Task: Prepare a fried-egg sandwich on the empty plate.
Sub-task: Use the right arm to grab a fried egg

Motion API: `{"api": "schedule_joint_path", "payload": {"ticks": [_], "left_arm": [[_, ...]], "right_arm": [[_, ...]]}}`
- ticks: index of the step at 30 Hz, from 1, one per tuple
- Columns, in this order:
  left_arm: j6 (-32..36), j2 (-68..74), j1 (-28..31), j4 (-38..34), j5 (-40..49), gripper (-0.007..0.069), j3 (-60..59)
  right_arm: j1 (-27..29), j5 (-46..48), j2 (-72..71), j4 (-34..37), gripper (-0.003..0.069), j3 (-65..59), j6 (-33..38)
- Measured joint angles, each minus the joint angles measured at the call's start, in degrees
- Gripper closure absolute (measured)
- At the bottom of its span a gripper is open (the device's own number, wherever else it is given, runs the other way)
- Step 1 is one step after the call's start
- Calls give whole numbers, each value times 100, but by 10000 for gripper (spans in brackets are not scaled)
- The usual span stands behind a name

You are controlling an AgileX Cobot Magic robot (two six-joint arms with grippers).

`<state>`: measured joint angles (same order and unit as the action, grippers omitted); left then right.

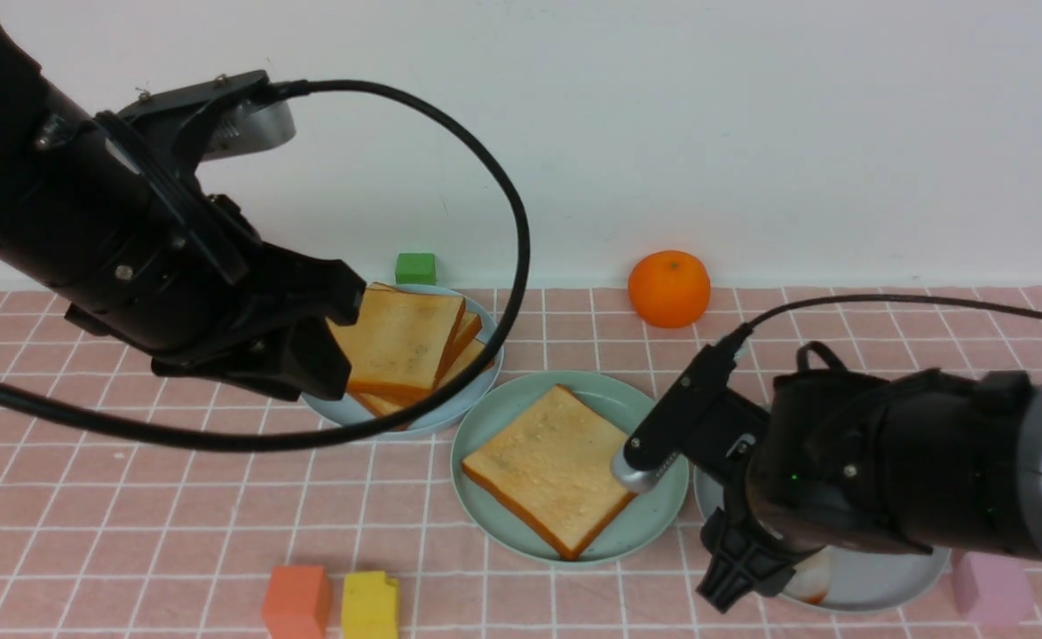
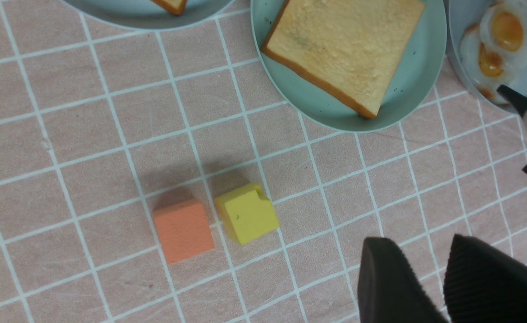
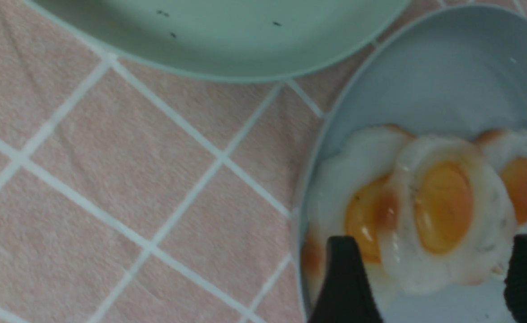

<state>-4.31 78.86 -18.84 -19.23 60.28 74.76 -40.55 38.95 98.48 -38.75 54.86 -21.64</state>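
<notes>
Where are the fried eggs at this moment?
The fried eggs lie piled on the grey-blue plate at the front view's lower right, the robot's right, beside the mint-green plate with one toast slice and under the right gripper.

Mint-green plate (image 1: 503,408); golden-tan toast (image 1: 548,466); white, orange-yolked eggs (image 3: 443,206); pink white-gridded cloth (image 1: 130,497).

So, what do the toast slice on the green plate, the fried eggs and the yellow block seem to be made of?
Toast slice: probably soft foam or rubbery plastic, matte; its face is finely pitted and the crust looks evenly painted.
Fried eggs: likely soft plastic or silicone, glossy; the whites shine and look slightly translucent.
Yellow block: probably foam, matte; a small notch is missing from one edge.
</notes>
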Motion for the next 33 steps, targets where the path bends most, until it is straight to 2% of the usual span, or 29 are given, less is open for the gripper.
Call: {"api": "schedule_joint_path", "payload": {"ticks": [8,16,22,26,30,33], "left_arm": [[0,0,0,0,0,382,0],[0,0,0,0,-5,382,0],[0,0,0,0,-46,382,0],[0,0,0,0,-46,382,0],[0,0,0,0,-59,382,0],[0,0,0,0,-78,382,0]], "right_arm": [[410,-132,84,-12,221,7,-209],[415,-254,124,281,221,14,-203],[415,-306,542,17,239,16,-203],[415,-324,635,-157,293,38,-203],[415,-328,671,-262,478,49,-208],[415,-298,671,-262,523,59,-208]]}}
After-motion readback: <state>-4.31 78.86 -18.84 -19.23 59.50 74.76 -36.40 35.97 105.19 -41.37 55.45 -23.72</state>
